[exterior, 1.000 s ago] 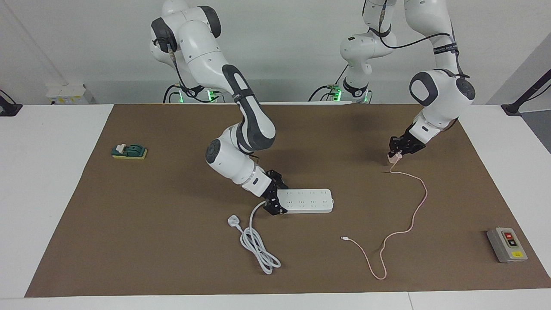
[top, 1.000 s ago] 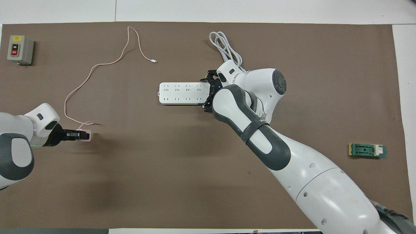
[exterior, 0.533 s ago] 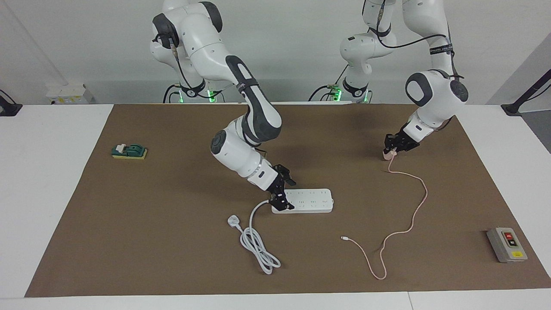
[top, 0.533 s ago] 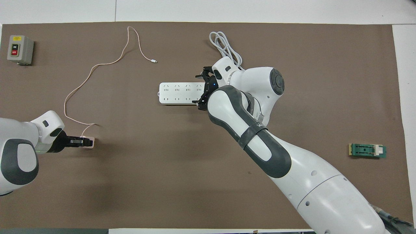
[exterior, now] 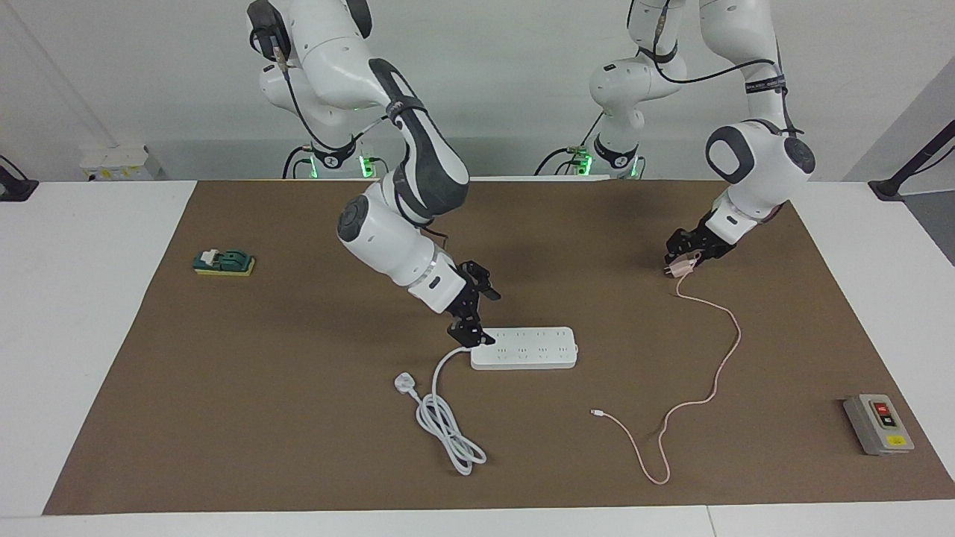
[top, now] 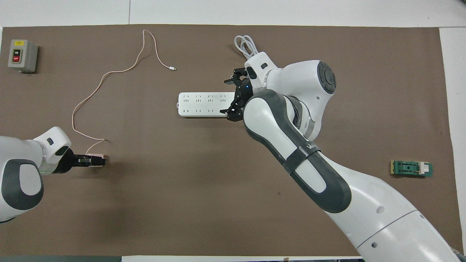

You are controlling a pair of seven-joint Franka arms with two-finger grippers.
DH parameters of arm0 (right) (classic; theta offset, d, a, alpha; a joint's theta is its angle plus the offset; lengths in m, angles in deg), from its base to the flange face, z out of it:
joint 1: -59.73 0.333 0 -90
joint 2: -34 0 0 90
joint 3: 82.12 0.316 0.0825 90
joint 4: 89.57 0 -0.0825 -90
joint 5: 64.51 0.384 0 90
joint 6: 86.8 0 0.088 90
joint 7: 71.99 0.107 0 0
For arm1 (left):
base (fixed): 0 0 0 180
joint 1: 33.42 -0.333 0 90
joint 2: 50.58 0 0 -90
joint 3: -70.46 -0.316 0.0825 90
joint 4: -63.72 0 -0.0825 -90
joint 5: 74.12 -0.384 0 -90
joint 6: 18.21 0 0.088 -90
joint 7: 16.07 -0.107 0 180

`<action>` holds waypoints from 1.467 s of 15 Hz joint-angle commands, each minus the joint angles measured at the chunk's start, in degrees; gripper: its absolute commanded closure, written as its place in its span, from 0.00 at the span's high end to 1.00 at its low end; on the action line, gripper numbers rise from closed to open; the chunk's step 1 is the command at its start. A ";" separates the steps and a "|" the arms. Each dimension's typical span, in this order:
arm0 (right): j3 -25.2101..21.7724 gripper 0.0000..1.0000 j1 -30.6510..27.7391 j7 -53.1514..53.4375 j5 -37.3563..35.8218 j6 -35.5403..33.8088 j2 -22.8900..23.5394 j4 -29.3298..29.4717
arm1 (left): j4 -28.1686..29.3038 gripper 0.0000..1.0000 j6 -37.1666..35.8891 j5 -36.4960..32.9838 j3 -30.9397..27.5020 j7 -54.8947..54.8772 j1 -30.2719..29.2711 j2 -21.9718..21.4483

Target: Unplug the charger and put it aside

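The charger (exterior: 677, 268), a small pale pink cube, lies on the brown mat toward the left arm's end of the table. My left gripper (exterior: 680, 262) is low over it, open, with a finger on either side (top: 95, 160). Its thin pink cable (exterior: 727, 350) trails away from the robots to a white tip (exterior: 597, 412). The charger (top: 97, 157) is apart from the white power strip (exterior: 530, 347). My right gripper (exterior: 485, 318) hangs open just above the strip's corded end (top: 230, 98), holding nothing.
The strip's thick white cord coils to a white plug (exterior: 404, 384) on the mat. A grey switch box (exterior: 879, 424) sits at the mat's corner on the left arm's end. A green block (exterior: 224, 262) lies toward the right arm's end.
My left gripper brought the charger slightly closer to the robots, lowered it to the mat and parted its fingers. My right gripper rose from the strip's end.
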 commanded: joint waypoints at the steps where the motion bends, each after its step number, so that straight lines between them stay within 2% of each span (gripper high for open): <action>1: 0.30 1.00 -2.74 6.20 -4.18 -5.46 -5.30 -3.14 | -0.66 1.00 0.02 -2.36 0.27 -2.74 -4.49 -0.81; 7: 0.30 1.00 -8.20 23.76 -13.66 -16.98 -13.03 -3.14 | -12.60 1.00 -13.06 -2.99 0.09 -2.14 -7.05 -0.71; 10: 0.30 1.00 -9.52 30.37 -17.19 -20.85 -15.58 -2.88 | -19.11 1.00 -18.95 -4.47 0.00 2.59 -7.23 -0.98; 13: 0.30 1.00 -12.41 34.15 -19.99 -22.97 -18.04 -2.88 | -25.78 1.00 -23.96 -7.38 0.27 11.90 -6.09 -1.07; 17: 0.30 1.00 -16.63 35.39 -24.21 -25.43 -21.12 -2.97 | -32.56 1.00 -28.53 -7.64 1.49 14.56 -5.82 -1.24; 20: 0.39 1.00 -19.09 35.39 -28.71 -25.87 -22.27 -2.88 | -36.96 1.00 -32.14 -15.35 2.46 20.43 -4.51 -1.24; 22: 0.31 1.00 -21.64 35.57 -28.80 -25.96 -22.36 -2.79 | -38.89 1.00 -33.02 -16.61 2.64 24.13 -3.19 -0.54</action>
